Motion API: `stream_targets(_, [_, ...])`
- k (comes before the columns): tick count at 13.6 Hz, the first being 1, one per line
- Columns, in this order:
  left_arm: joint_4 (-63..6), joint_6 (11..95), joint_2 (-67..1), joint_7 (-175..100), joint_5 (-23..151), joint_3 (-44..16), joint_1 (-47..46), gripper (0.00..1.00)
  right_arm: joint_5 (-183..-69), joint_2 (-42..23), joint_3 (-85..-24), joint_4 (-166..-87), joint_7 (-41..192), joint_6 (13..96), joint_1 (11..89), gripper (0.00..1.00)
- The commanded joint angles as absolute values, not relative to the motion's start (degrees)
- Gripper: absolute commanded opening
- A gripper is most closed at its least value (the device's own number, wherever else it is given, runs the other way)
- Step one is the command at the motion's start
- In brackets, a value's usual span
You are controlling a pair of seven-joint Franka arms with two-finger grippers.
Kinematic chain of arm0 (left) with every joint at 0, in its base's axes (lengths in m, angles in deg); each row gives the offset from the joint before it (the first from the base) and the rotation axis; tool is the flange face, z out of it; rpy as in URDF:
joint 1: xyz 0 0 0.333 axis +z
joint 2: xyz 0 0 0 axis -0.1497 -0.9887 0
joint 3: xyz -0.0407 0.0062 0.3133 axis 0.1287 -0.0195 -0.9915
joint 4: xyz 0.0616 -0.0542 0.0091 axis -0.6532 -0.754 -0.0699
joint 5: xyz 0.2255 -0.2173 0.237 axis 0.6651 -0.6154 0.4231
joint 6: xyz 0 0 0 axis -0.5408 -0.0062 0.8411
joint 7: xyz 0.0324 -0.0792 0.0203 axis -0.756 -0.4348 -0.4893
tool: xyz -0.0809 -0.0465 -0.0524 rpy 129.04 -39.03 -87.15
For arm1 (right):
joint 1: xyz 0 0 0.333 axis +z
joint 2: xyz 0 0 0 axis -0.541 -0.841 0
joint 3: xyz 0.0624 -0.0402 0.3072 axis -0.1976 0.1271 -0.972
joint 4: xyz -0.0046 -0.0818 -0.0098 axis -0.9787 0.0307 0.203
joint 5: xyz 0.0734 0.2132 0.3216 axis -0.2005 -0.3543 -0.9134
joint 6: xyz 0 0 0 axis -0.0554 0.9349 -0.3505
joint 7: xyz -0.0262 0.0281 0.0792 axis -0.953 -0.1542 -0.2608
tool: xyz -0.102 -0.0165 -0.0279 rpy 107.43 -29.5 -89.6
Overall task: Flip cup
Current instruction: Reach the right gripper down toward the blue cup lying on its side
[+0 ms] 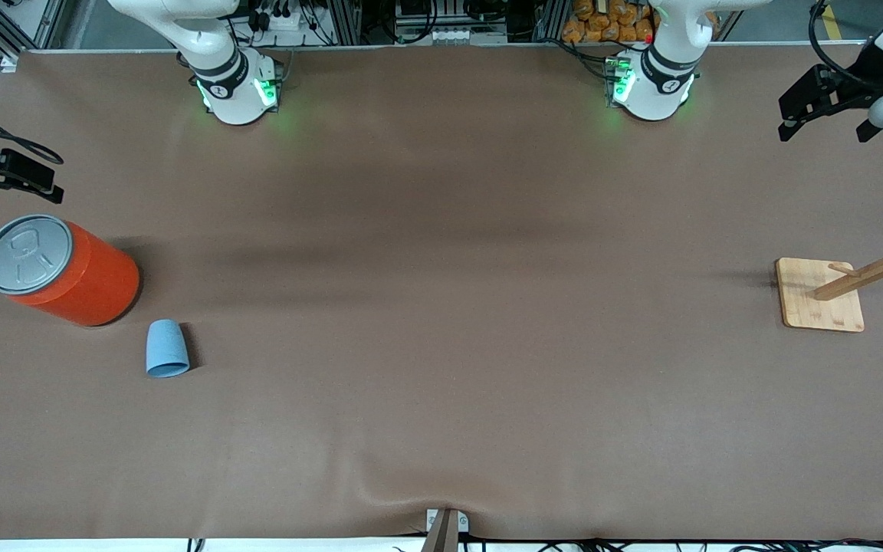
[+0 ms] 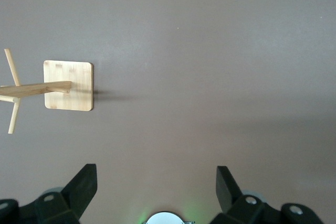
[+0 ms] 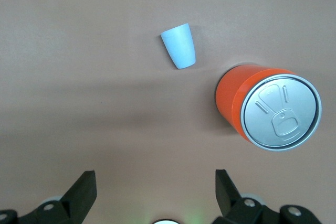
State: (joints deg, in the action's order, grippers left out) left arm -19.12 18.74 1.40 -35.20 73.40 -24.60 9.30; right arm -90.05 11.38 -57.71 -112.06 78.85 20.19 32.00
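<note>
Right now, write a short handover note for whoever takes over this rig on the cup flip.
Left gripper: jaws open, empty, waiting over the left arm's end of the table, above the wooden rack.
Right gripper: jaws open, empty, up over the right arm's end, near the orange can.
Cup: on its side on the table, beside the orange can and nearer the front camera, apart from it.
Done: nothing; cup untouched.
Left: grasp the cup, likely with the right gripper, turn it mouth up, set it down.

My views are evenly lit from above and sharp. Soft shadow bands cross the table [image 1: 441, 307]; the can [image 1: 66, 268], cup [image 1: 166, 349] and wooden rack [image 1: 848, 287] cast short dim shadows. Green lights glow at my bases.
</note>
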Motion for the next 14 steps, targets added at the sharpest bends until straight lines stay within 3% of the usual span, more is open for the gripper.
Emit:
stream_targets(1, [-19.31, 18.42, 2.02, -34.6, 74.44, -24.6, 9.14, 1.0, -89.41, 12.89, -58.53, -112.62, 79.73, 19.63, 31.69, 1.0])
stream_targets(6, [-16.05, 18.07, -0.8, -34.6, 74.44, -24.86, 9.49, 1.0, -89.15, 12.36, -58.61, -112.88, 79.3, 21.46, 32.31, 1.0])
stream_targets(11, [-16.49, 16.5, -0.18, -35.04, 74.44, -25.04, 10.28, 1.0, -89.06, 4.55, -58.62, -114.37, 78.86, 29.54, 33.71, 1.0])
stream_targets(14, [-16.41, 16.05, -0.18, -35.3, 74.0, -25.04, 11.16, 1.0, -89.06, 3.92, -58.62, -122.07, 78.68, 36.73, 33.72, 1.0])
